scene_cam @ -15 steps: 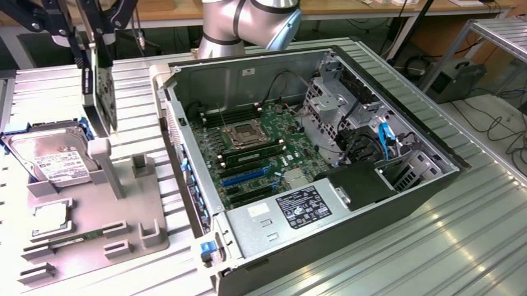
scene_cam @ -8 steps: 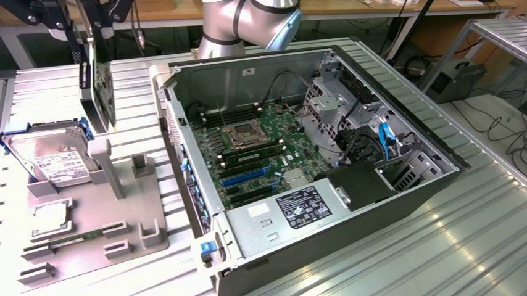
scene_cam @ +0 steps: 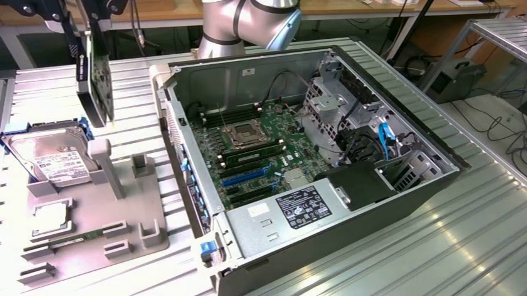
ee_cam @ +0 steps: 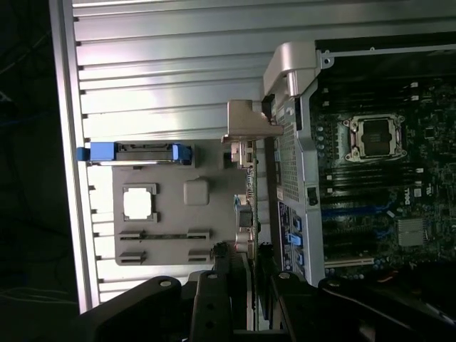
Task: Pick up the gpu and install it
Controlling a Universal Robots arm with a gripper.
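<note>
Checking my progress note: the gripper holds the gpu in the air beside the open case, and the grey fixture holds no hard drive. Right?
No. The hard drive sits in the grey fixture, at the exterior view's left. The rest stands: the gripper holds the gpu in the air beside the open case.

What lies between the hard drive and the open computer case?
Two upright grey posts of the fixture stand between hard drive and computer case, seen in the exterior view.
</note>
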